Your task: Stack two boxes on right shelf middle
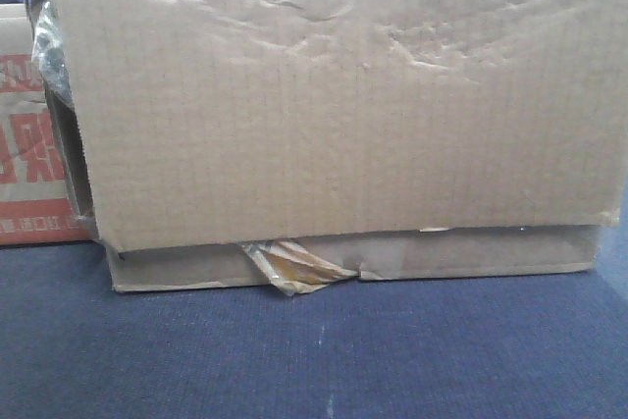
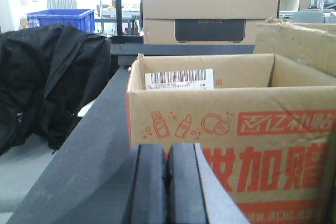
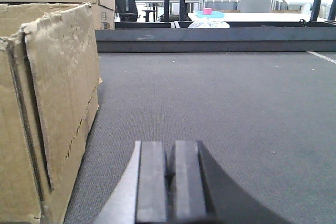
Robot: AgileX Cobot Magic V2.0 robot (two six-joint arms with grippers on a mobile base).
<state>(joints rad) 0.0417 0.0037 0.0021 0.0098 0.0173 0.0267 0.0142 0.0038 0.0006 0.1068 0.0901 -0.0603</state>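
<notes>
1. Tall box [image 1: 334, 95]: plain creased cardboard that fills the front view. It is open, with its outer flap folded down over its side, and no stack is made yet. The flap hangs in front of the box's own wall.
2. Lower strip [image 1: 471, 254]: the bottom of the tall box's wall, showing below the flap.
3. Tape [image 1: 294, 267]: a torn yellowish strip hanging out from under the flap's lower edge and holding nothing.
4. Surface [image 1: 314, 360]: dark felt-like covering that carries the unstacked boxes, which stand back from the near edge. We cannot tell whether this is the shelf named in the task.
5. Left end effector [image 2: 167, 153]: pads pressed together with nothing between them. It sits low, just in front of the printed box [image 2: 231, 129], which stands open-topped to the left of the tall box.
6. Right end effector [image 3: 170, 153]: pads likewise closed and empty. It sits low over bare surface with the cardboard end of a box, probably the tall box, just to its left. We judge that both end effectors are parked clear of the boxes, with no stack made yet.
7. Jacket [image 2: 47, 82]: black and heaped beyond the surface's left edge, apart from the boxes.
</notes>
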